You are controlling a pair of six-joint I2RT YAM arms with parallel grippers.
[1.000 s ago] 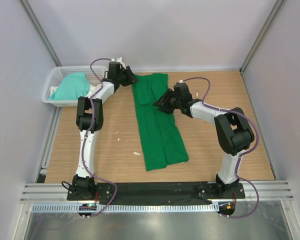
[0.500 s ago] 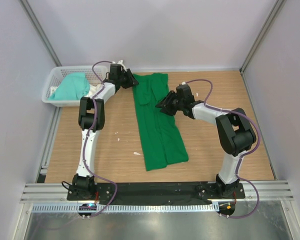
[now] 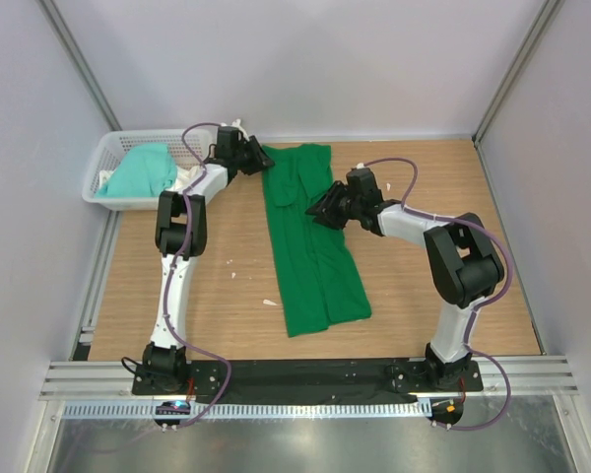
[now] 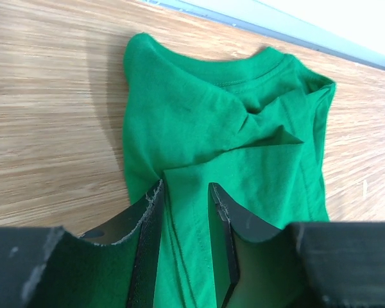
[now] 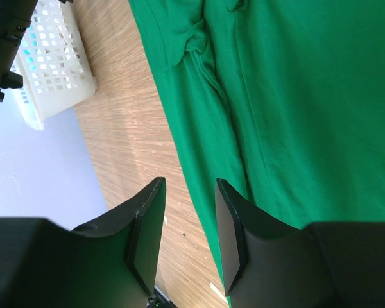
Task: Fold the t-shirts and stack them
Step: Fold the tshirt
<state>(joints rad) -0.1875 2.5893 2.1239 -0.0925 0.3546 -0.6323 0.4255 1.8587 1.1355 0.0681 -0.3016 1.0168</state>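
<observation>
Green t-shirt (image 3: 310,246) laid lengthwise, collar at 12 o'clock; left gripper (image 4: 186,189) and right gripper (image 5: 189,183) narrowly parted, empty, flanking top, likely for crosswise fold.

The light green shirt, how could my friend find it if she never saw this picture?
Look at the wooden table from above and go to its far left corner, where a white basket sits. The mint-teal shirt is bunched up inside it. The dark green shirt, the only other one, lies long and flat mid-table.
</observation>
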